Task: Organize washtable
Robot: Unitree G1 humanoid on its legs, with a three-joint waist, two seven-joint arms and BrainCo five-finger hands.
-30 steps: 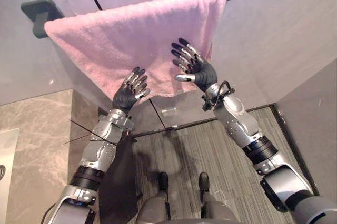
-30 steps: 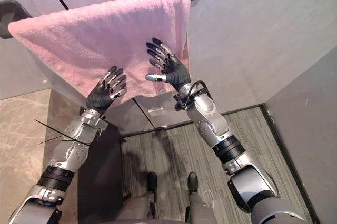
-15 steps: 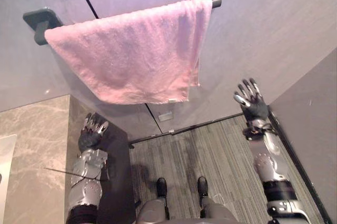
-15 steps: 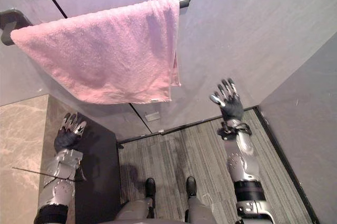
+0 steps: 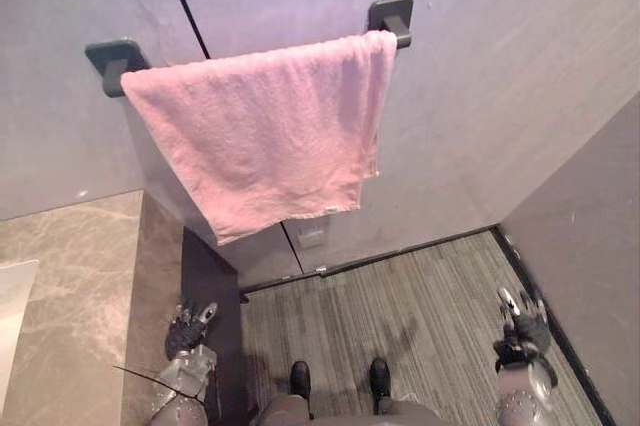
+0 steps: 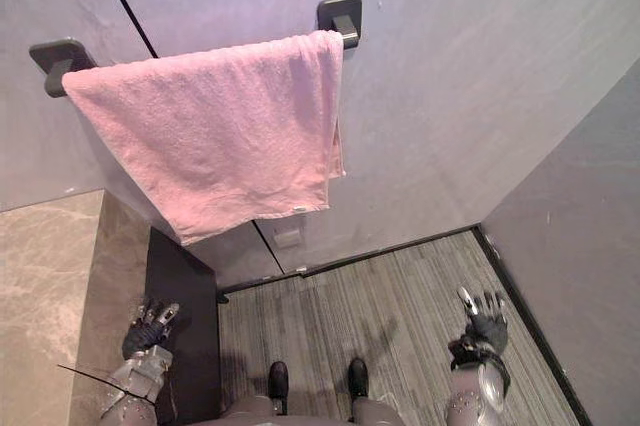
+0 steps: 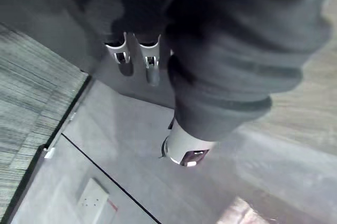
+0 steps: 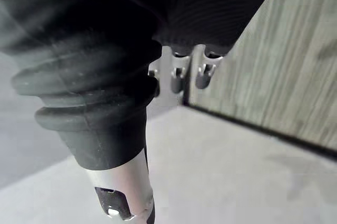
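On wall rail [image 5: 389, 17], pink towel [image 5: 265, 136] draped; marble counter [image 5: 70, 266] below; left hand [image 5: 187, 329], right hand [image 5: 523, 324] low, fingers relaxed, empty.

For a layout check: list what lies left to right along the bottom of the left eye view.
From the left: beige marble countertop → left hand → grey striped floor → right hand → dark grey side wall.

A grey panelled wall [image 5: 500, 96] rises beyond the left hand [image 5: 188, 331] and right hand [image 5: 522, 326]. Grey plank floor [image 5: 400, 316] lies between them. A marble counter [image 5: 70, 256] lies beside the left hand.
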